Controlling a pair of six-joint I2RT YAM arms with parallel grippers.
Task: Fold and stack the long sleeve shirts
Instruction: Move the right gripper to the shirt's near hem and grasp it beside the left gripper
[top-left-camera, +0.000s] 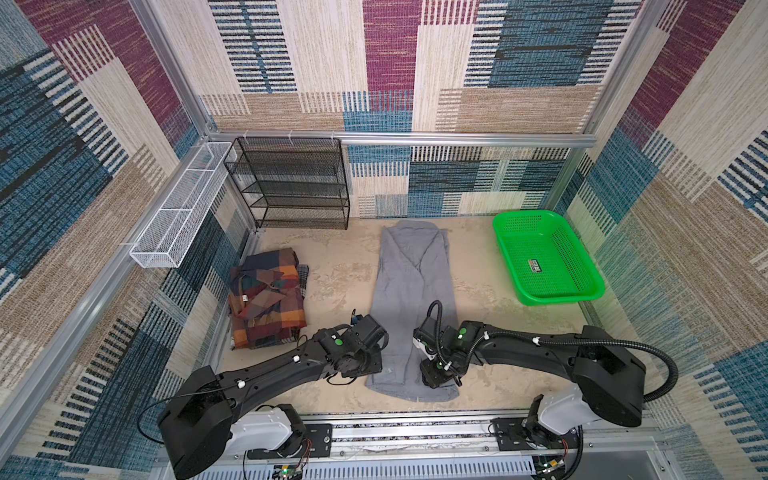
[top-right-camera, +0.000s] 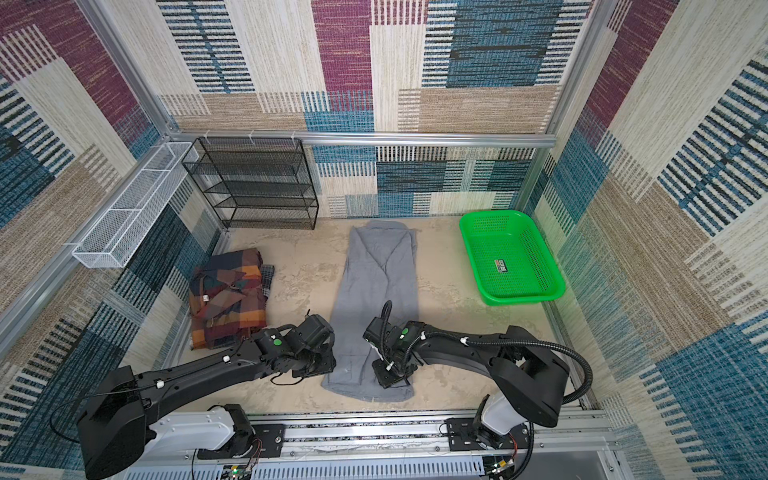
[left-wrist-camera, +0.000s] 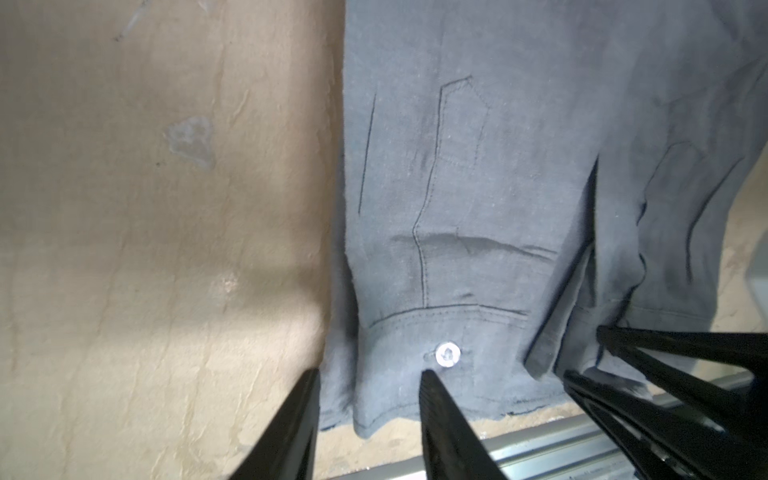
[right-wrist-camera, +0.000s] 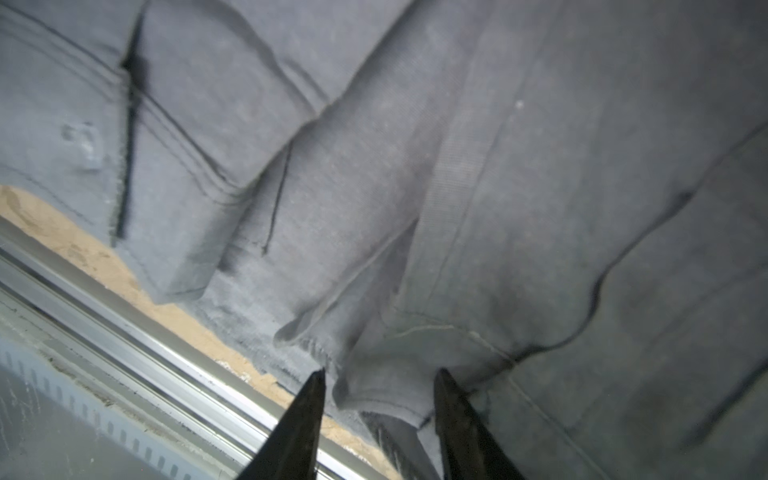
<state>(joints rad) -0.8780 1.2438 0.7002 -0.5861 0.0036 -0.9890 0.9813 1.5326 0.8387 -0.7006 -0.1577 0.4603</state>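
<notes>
The gray long sleeve shirt (top-left-camera: 411, 282) (top-right-camera: 374, 282) lies folded into a long narrow strip down the middle of the table. The plaid long sleeve shirt (top-left-camera: 268, 299) (top-right-camera: 228, 299) lies folded at the left. Both arms point down at the gray shirt's near end. My left gripper (left-wrist-camera: 370, 376) is open and straddles the near left corner, a cuff with a white button (left-wrist-camera: 447, 354). My right gripper (right-wrist-camera: 381, 374) is open, with a bunched fold of the gray hem (right-wrist-camera: 386, 390) between its fingers. The right gripper's black fingers (left-wrist-camera: 665, 374) also show in the left wrist view.
A green mesh basket (top-left-camera: 557, 297) stands at the back right. A black mesh shelf (top-left-camera: 291, 183) stands against the back wall, and a white wire basket (top-left-camera: 183, 208) hangs on the left wall. An aluminium rail (top-left-camera: 415, 419) runs just in front of the shirt's near edge.
</notes>
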